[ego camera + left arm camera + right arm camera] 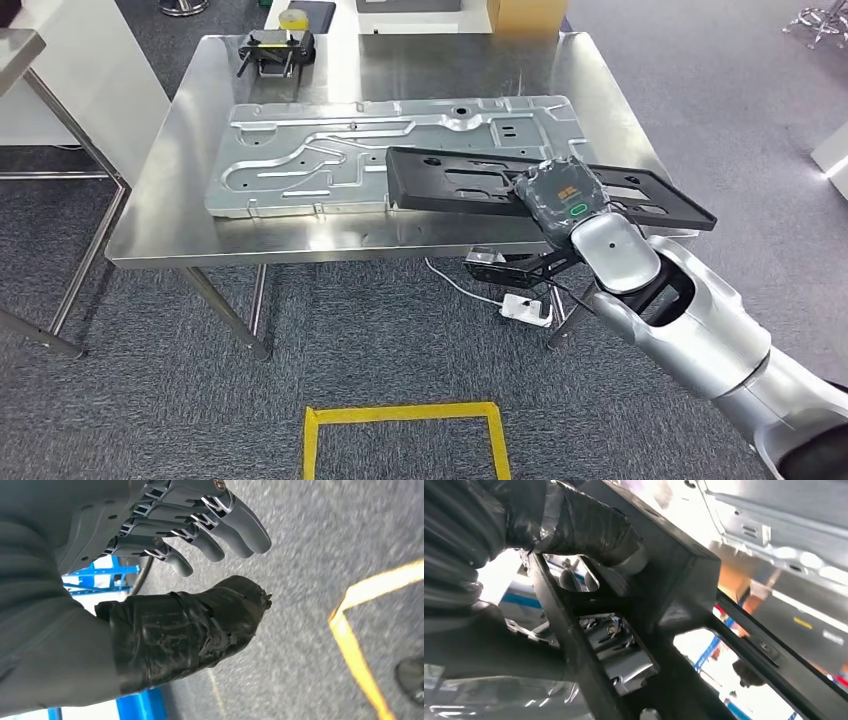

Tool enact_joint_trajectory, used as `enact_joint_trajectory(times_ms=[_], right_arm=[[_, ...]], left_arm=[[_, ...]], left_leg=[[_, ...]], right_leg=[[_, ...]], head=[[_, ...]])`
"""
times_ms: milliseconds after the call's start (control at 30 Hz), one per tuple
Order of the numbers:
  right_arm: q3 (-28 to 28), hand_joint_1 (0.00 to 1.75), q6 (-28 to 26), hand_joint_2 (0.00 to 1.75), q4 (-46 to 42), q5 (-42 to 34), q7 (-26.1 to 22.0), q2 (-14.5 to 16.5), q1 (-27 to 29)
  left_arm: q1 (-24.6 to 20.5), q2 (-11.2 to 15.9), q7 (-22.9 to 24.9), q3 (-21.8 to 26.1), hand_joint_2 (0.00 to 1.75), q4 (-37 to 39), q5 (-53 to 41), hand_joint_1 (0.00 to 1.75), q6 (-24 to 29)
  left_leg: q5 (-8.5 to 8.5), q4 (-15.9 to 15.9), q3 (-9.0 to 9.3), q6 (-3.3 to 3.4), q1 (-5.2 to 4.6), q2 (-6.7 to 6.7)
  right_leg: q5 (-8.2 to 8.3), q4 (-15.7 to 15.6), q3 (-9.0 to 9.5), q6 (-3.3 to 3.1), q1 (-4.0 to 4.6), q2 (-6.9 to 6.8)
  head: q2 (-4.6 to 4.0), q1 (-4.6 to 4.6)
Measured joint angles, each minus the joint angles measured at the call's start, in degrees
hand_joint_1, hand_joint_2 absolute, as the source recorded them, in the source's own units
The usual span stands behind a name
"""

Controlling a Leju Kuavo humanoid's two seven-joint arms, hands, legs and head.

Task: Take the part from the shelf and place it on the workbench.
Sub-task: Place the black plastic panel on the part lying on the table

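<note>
Our right hand [562, 197] grips the black part [470, 180], left hand [165, 535] empty and spread; we should lower it flat onto the workbench [190, 130].

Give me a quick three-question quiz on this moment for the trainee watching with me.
1. True or false: the right hand holds the black part over the steel workbench.
2. Multiple choice: the left hand is A) gripping the part, B) holding nothing, fingers apart above grey carpet, C) resting on the table.
3. Fill in: under the black part lies a large stamped ___ panel.

Key: 1 true; 2 B; 3 metal.
</note>
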Motion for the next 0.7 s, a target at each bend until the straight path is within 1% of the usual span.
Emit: enact_joint_trajectory(times_ms=[33,67,100,133,167,200,233,267,333,367,400,433,467,500,533,567,600,633,667,700], right_arm=[[0.0,1.75,0.0,1.75,0.0,-0.13,-0.03,-0.18,0.22],[0.0,1.75,0.01,1.75,0.01,-0.22,-0.05,-0.32,0.46],[0.0,1.75,0.0,1.75,0.02,-0.26,-0.07,-0.38,0.63],[0.0,1.75,-0.01,1.75,0.02,-0.26,-0.07,-0.4,0.71],[0.0,1.75,-0.03,1.75,0.01,-0.26,-0.07,-0.48,0.72],[0.0,1.75,-0.09,1.75,0.02,-0.26,-0.07,-0.57,0.74],[0.0,1.75,-0.16,1.75,0.05,-0.26,-0.07,-0.67,0.68],[0.0,1.75,-0.25,1.75,0.08,-0.28,-0.09,-0.75,0.68],[0.0,1.75,-0.46,1.75,0.15,-0.33,-0.13,-0.86,0.7],[0.0,1.75,-0.55,1.75,0.15,-0.36,-0.15,-0.9,0.76],[0.0,1.75,-0.64,1.75,0.15,-0.36,-0.15,-0.94,0.78],[0.0,1.75,-0.8,1.75,0.16,-0.36,-0.15,-0.94,0.71],[0.01,1.75,-1.01,1.75,0.2,-0.34,-0.13,-0.94,0.65],[0.01,1.75,-1.28,1.75,0.3,-0.33,-0.11,-0.94,0.63],[0.02,1.75,-1.57,1.75,0.46,-0.33,-0.07,-0.94,0.68],[0.03,1.75,-1.8,1.75,0.66,-0.32,-0.03,-0.93,0.85],[0.08,1.75,-2.05,1.75,0.86,-0.31,-0.01,-0.91,1.05],[0.15,1.75,-2.26,1.75,1.06,-0.3,0.02,-0.87,1.25],[0.22,1.75,-2.45,1.75,1.29,-0.25,0.02,-0.82,1.37],[0.28,1.75,-2.63,1.75,1.5,-0.16,0.03,-0.78,1.44]], left_arm=[[0.02,0.0,-0.02,0.0,1.75,0.0,0.0,0.0,0.0],[0.06,0.0,-0.03,0.0,1.75,0.0,0.0,0.0,0.0],[0.12,0.0,-0.03,0.0,1.75,0.0,0.0,0.0,-0.01],[0.19,-0.01,-0.03,0.01,1.75,0.0,0.0,0.0,-0.01],[0.26,-0.02,-0.03,0.01,1.75,0.0,0.0,0.0,-0.02],[0.3,-0.1,-0.03,0.01,1.75,0.02,0.01,0.0,-0.03],[0.3,-0.16,-0.05,0.01,1.75,0.04,0.01,0.0,-0.03],[0.22,-0.21,-0.08,0.01,1.75,0.06,0.02,0.0,-0.03],[0.1,-0.22,-0.12,0.02,1.75,0.07,0.03,0.0,-0.04],[0.1,-0.21,-0.12,0.02,1.75,0.07,0.03,0.0,-0.05],[0.15,-0.18,-0.12,0.02,1.75,0.07,0.03,0.0,-0.07],[0.12,-0.14,-0.13,0.02,1.75,0.07,0.02,0.0,-0.07],[0.03,-0.11,-0.14,0.02,1.75,0.07,0.01,0.0,-0.07],[-0.05,-0.09,-0.16,0.01,1.75,0.07,0.01,0.0,-0.08],[-0.1,-0.1,-0.19,0.01,1.75,0.07,-0.02,0.0,-0.1],[-0.07,-0.11,-0.2,0.0,1.75,0.07,-0.06,0.0,-0.14],[0.02,-0.13,-0.21,0.0,1.75,0.07,-0.11,0.0,-0.18],[0.1,-0.13,-0.2,0.0,1.75,0.07,-0.18,0.0,-0.23],[0.18,-0.13,-0.17,0.0,1.75,0.07,-0.22,0.0,-0.27],[0.22,-0.13,-0.14,0.0,1.75,0.07,-0.24,0.0,-0.3]], left_leg=[[-0.36,0.01,0.4,0.17,-0.15,-0.04],[-0.78,0.03,0.89,0.27,-0.32,-0.07],[-1.23,0.06,1.47,0.3,-0.48,-0.09],[-1.79,0.09,2.24,0.3,-0.64,-0.08],[-2.38,0.08,2.89,0.27,-0.76,-0.06],[-2.94,0.12,3.64,0.19,-0.88,-0.03],[-3.42,0.14,4.07,0.06,-0.97,-0.04],[-3.79,0.14,4.22,-0.22,-1.01,-0.03],[-4.11,0.52,4.66,-0.88,-1.1,0.0],[-4.3,0.71,4.98,-1.2,-1.15,0.04],[-4.52,1.16,5.17,-1.46,-1.16,0.06],[-5.06,2.6,4.62,-1.82,-1.14,0.06],[-5.92,5.0,3.34,-2.21,-1.05,0.05],[-7.15,8.5,1.24,-2.59,-0.86,0.05],[-8.59,12.44,-1.39,-2.95,-0.65,0.05],[-9.74,15.3,-3.74,-3.13,-0.42,0.05],[-10.09,16.67,-5.48,-3.25,-0.26,0.06],[-9.22,16.01,-6.2,-3.27,-0.16,0.07],[-6.98,13.32,-5.93,-3.15,-0.14,0.06],[-3.97,9.58,-5.07,-2.91,-0.16,0.06]], right_leg=[[-0.82,2.97,-2.27,-0.03,0.14,0.01],[-0.99,4.61,-3.99,-0.14,0.27,0.01],[-0.14,4.01,-4.55,-0.35,0.37,0.0],[2.07,1.14,-4.03,-0.75,0.52,-0.01],[5.02,-2.79,-2.96,-1.25,0.75,-0.06],[7.51,-6.43,-1.98,-1.77,1.02,-0.15],[8.78,-9.34,-1.23,-2.16,1.33,-0.26],[9.3,-10.65,-0.87,-2.44,1.6,-0.34],[8.69,-11.1,-0.4,-2.93,1.74,-0.31],[9.09,-11.23,0.14,-3.26,1.6,-0.21],[9.01,-11.36,0.65,-3.51,1.4,-0.15],[8.76,-11.46,1.22,-3.71,1.22,-0.14],[8.48,-11.56,1.81,-3.91,1.05,-0.16],[8.1,-11.63,2.31,-4.04,0.97,-0.21],[7.64,-11.66,2.82,-4.14,0.92,-0.22],[7.19,-11.67,3.31,-4.14,0.9,-0.2],[6.66,-11.67,3.92,-4.1,0.89,-0.14],[6.12,-11.67,4.63,-4.02,0.89,-0.08],[5.53,-11.68,5.46,-3.92,0.88,-0.02],[4.95,-11.71,6.24,-3.79,0.87,0.01]], head=[[0.0,0.01],[0.0,0.01],[0.0,0.01],[0.0,0.0],[0.0,-0.01],[0.0,-0.06],[0.0,-0.13],[0.0,-0.18],[0.0,-0.26],[0.0,-0.28],[0.0,-0.28],[0.0,-0.35],[0.0,-0.38],[0.0,-0.44],[0.0,-0.52],[0.0,-0.48],[0.0,-0.52],[0.0,-0.51],[0.0,-0.52],[0.0,-0.53]])
